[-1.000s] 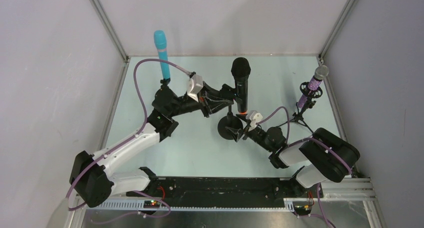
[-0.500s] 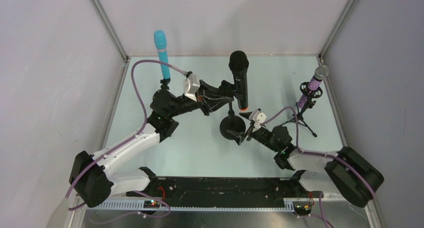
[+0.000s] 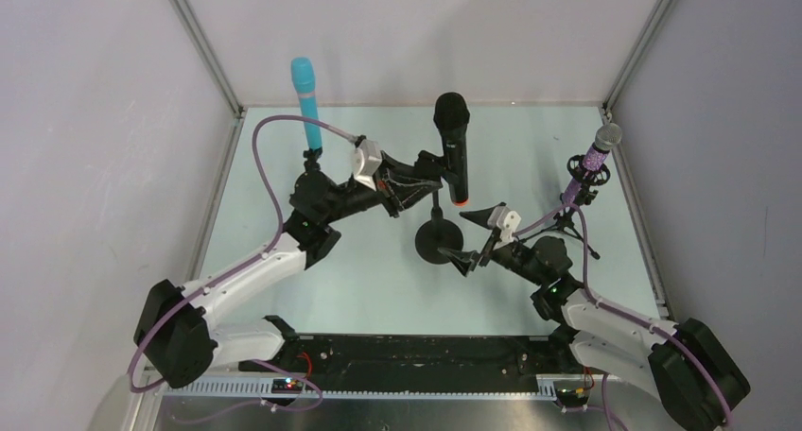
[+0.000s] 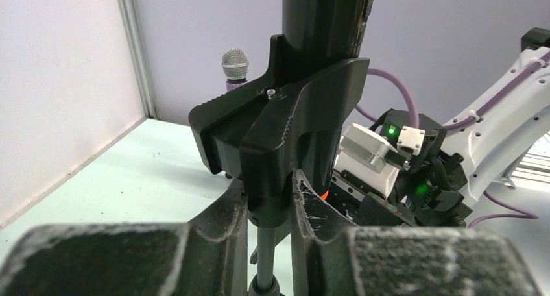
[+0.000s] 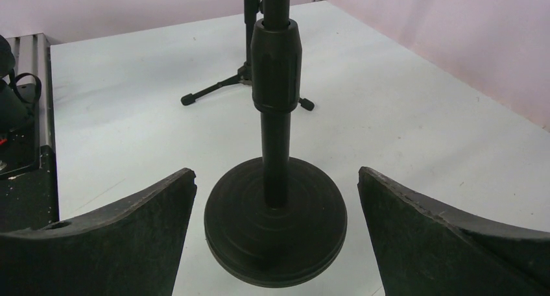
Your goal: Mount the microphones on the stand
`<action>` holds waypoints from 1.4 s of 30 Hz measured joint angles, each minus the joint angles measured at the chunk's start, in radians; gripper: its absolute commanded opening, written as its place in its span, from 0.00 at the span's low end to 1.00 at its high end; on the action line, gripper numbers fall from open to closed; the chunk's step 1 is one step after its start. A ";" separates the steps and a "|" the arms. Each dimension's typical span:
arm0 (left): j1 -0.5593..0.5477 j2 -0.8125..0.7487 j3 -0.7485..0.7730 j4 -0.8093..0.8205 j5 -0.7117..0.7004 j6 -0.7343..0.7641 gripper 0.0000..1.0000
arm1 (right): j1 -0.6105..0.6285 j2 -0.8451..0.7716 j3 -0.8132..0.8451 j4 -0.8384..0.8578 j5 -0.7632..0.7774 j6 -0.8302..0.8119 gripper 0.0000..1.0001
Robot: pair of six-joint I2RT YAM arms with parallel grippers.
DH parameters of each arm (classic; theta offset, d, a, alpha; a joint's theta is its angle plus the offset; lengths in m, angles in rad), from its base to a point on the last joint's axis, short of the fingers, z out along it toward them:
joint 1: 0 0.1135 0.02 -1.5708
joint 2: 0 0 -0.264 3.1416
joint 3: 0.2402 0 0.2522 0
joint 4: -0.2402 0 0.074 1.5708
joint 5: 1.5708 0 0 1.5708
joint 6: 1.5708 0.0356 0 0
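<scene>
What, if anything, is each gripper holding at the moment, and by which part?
The left gripper pinches the round-base stand just under its clip. The right gripper is open and holds nothing.

no text, label, brand, number or sign can be read in any view. the black microphone and its stand carry no mark clear enough to read.
</scene>
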 measured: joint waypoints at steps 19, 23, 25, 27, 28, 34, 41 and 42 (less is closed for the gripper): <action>0.068 0.139 0.000 0.006 -0.029 0.033 0.00 | -0.084 -0.100 0.000 -0.117 -0.057 0.036 0.99; 0.091 0.176 0.002 0.006 -0.028 0.043 0.00 | -0.097 -0.125 0.000 -0.142 -0.056 0.040 1.00; 0.100 0.196 0.004 0.005 -0.027 0.050 0.00 | -0.102 -0.136 0.000 -0.154 -0.053 0.043 1.00; 0.109 0.215 0.009 0.004 -0.024 0.059 0.00 | -0.105 -0.146 0.000 -0.166 -0.052 0.044 0.99; 0.113 0.224 0.013 0.005 -0.024 0.062 0.00 | -0.107 -0.150 -0.001 -0.169 -0.051 0.045 1.00; 0.131 0.271 0.041 0.006 -0.020 0.095 0.00 | -0.114 -0.161 -0.007 -0.183 -0.048 0.047 0.99; 0.148 0.305 0.065 0.016 -0.018 0.124 0.00 | -0.119 -0.163 -0.014 -0.195 -0.042 0.047 1.00; 0.150 0.311 0.068 0.018 -0.018 0.129 0.00 | -0.120 -0.163 -0.014 -0.196 -0.041 0.047 1.00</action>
